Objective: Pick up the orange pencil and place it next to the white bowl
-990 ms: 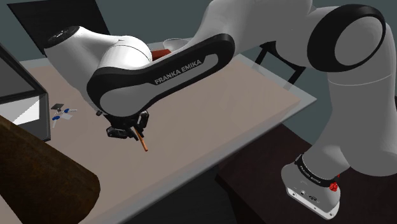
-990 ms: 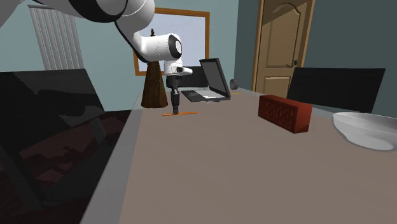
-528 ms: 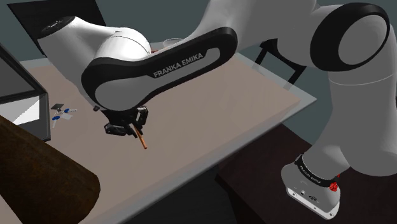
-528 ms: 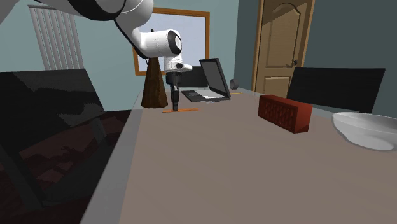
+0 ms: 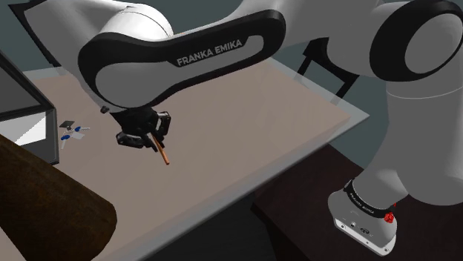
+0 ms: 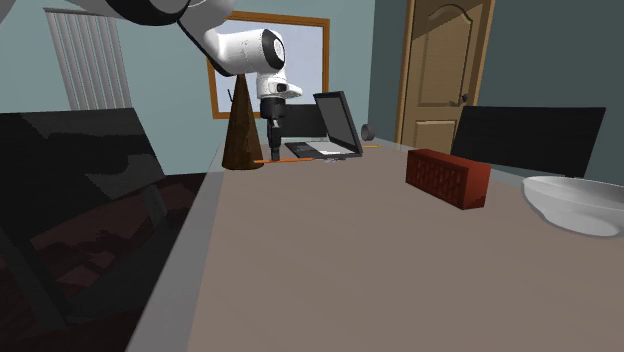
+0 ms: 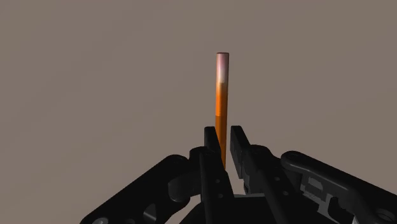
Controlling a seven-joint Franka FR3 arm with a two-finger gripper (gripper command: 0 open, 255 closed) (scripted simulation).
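My black gripper [image 7: 223,147] is shut on the orange pencil [image 7: 221,102], which juts out from between the fingers [image 7: 212,149] with its pale pink end away from the hand. In the shoulder view the gripper [image 5: 150,139] holds the pencil [image 5: 161,152] lifted above the tan table [image 5: 245,126]. In the second exterior view the gripper [image 6: 273,150] and the level pencil [image 6: 281,159] hang over the table's far end. The white bowl [image 6: 577,203] sits at that view's right edge, far from the gripper.
A red brick [image 6: 448,177] lies between the gripper and the bowl. An open laptop [image 6: 330,128] and a brown cone [image 6: 241,135] stand near the gripper at the far end. A small blue-and-white object [image 5: 70,132] lies on the table beside the laptop. A black chair [image 6: 525,139] stands behind the bowl.
The gripper has risen with the pencil clasped in it, lifting the pencil off the table surface. The arm's elbow has also moved up.
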